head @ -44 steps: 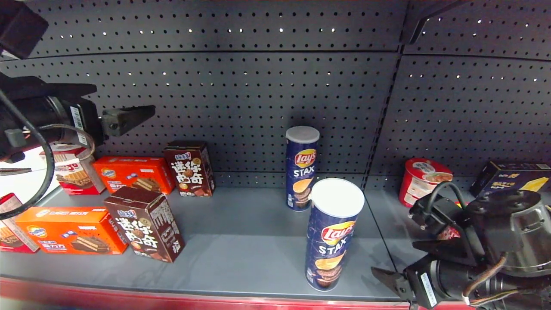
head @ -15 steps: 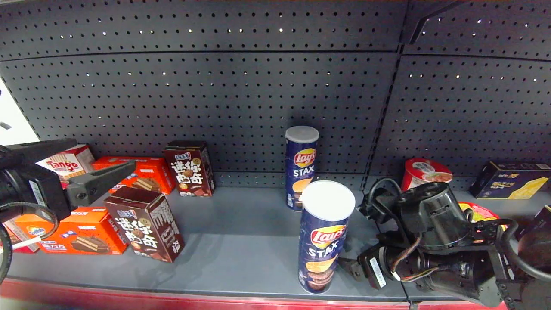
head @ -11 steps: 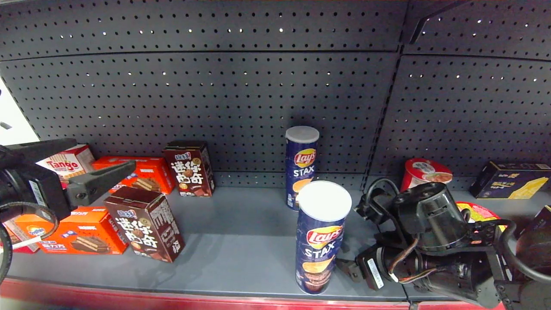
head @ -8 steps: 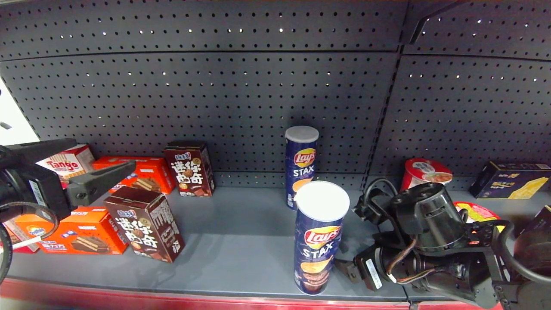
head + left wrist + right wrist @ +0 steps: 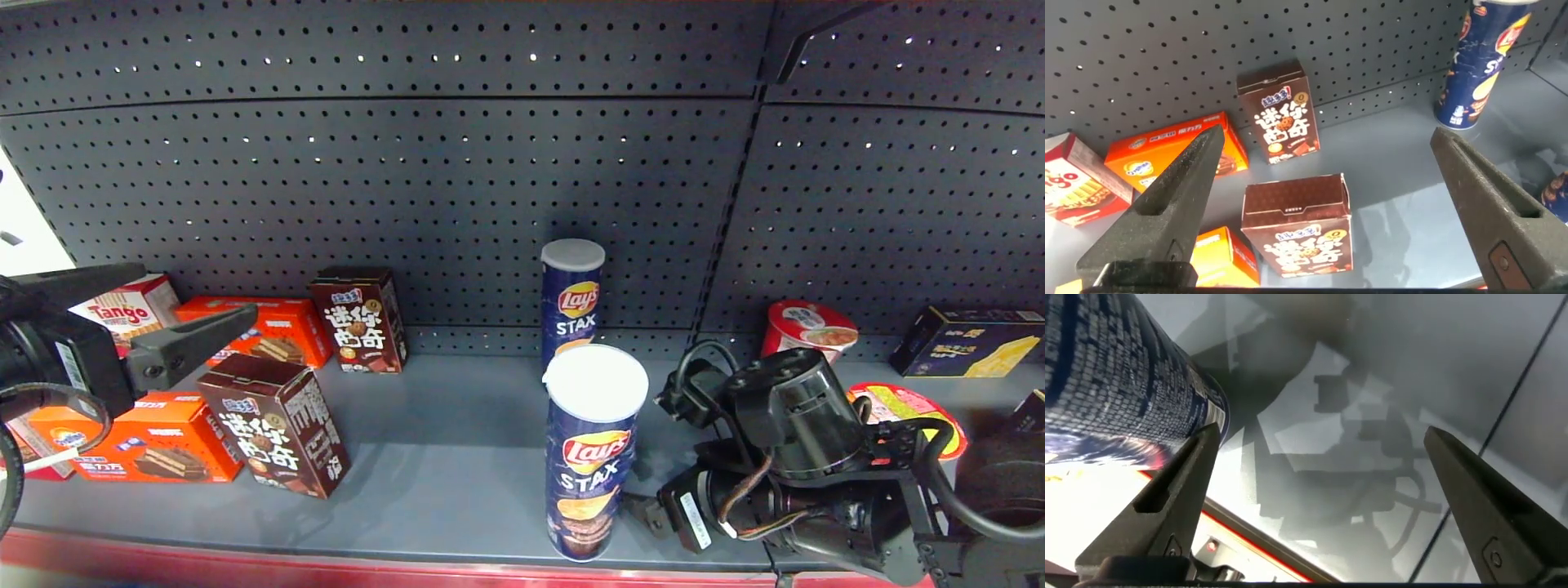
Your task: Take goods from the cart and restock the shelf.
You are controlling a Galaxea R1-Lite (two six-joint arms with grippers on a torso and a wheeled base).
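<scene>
Two dark blue chips cans stand on the grey shelf [image 5: 441, 457]. The rear can [image 5: 571, 306] is near the pegboard. The front can [image 5: 592, 453] stands near the shelf's front edge. My right gripper [image 5: 645, 510] is low at the front can's right side, by its base. In the right wrist view the right gripper [image 5: 1323, 433] is open, and the front can [image 5: 1118, 376] lies just outside one finger [image 5: 1180, 498], not between the two. My left gripper [image 5: 192, 298] hangs open at the shelf's left end, above a brown box [image 5: 1298, 224].
Brown boxes [image 5: 282, 425] [image 5: 359, 318], orange boxes [image 5: 135, 437] [image 5: 261, 327] and a red-and-white box [image 5: 122, 310] crowd the left. Noodle bowls [image 5: 808, 327] [image 5: 906, 404] and a dark box [image 5: 971, 339] sit on the right. A red lip [image 5: 326, 567] runs along the shelf's front edge.
The front can has slid leftward along the shelf, with my right gripper following at its base. The left arm dropped lower early on and has kept still over the last second.
</scene>
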